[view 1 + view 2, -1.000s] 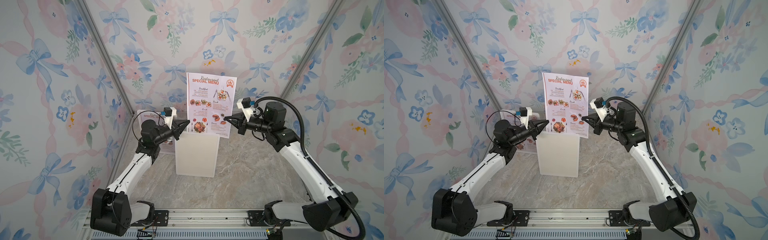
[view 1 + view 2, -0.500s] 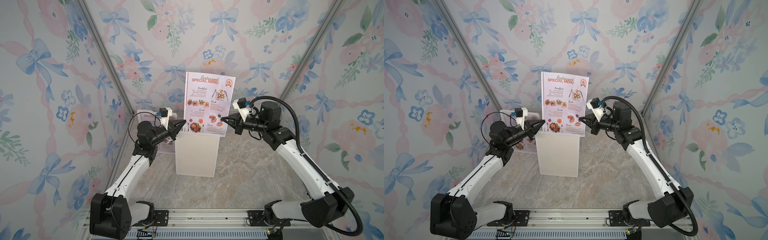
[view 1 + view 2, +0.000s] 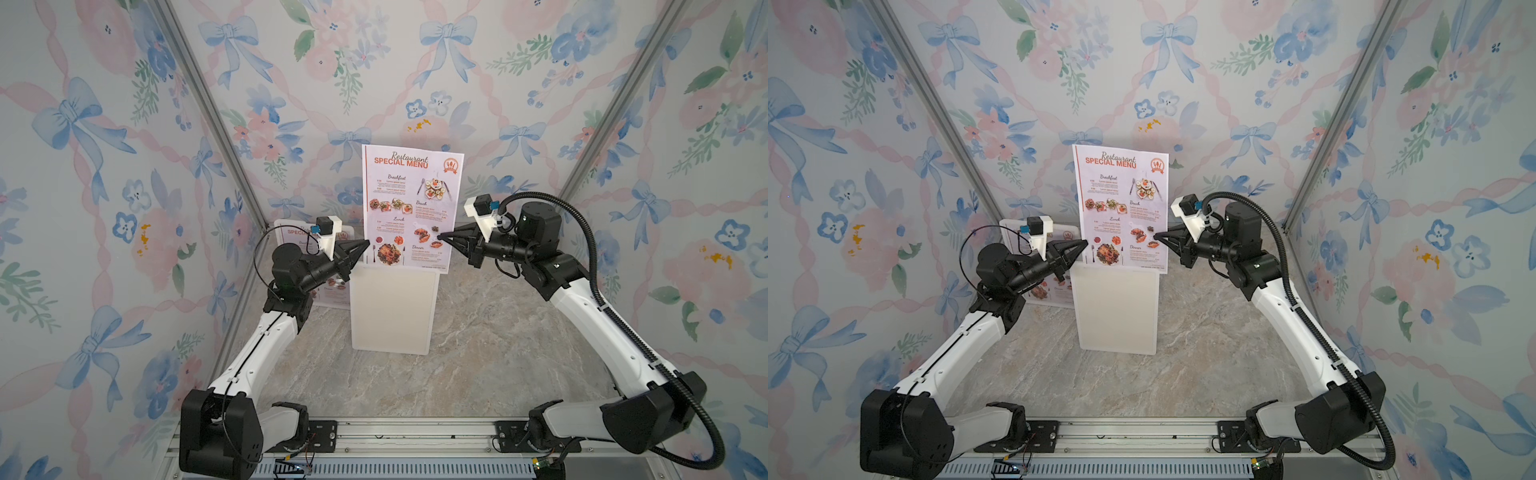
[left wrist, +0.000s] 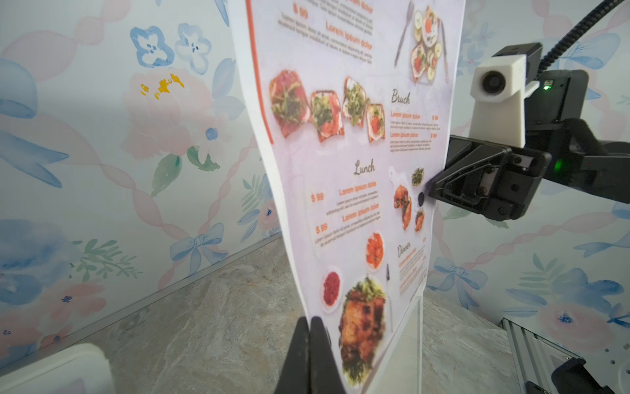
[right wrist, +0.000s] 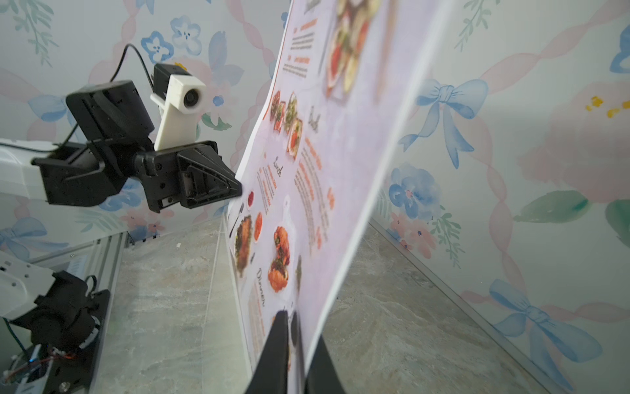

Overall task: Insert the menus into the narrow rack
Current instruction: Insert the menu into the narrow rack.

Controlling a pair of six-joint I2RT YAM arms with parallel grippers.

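Note:
One menu (image 3: 411, 195) (image 3: 1121, 195) stands upright over the narrow white rack (image 3: 392, 307) (image 3: 1117, 307), its bottom edge at the rack's top; whether it sits in the slot I cannot tell. My left gripper (image 3: 368, 243) (image 4: 310, 320) is shut on the sheet's lower left edge. My right gripper (image 3: 440, 237) (image 5: 300, 324) straddles the lower right edge, jaws slightly parted, one finger on each side of the sheet (image 5: 341, 153). A second menu (image 3: 291, 237) (image 3: 1013, 232) stands in a white holder behind my left arm, mostly hidden by it.
The floor is marbled stone (image 3: 478, 353). Floral walls close in on three sides, with metal corner posts (image 3: 216, 124) (image 3: 602, 124). The arms' base rail (image 3: 415, 432) runs along the front edge.
The menu has straightened up and shifted slightly left over the rack. Both grippers moved with it. The right jaws have parted a little; the left stays shut.

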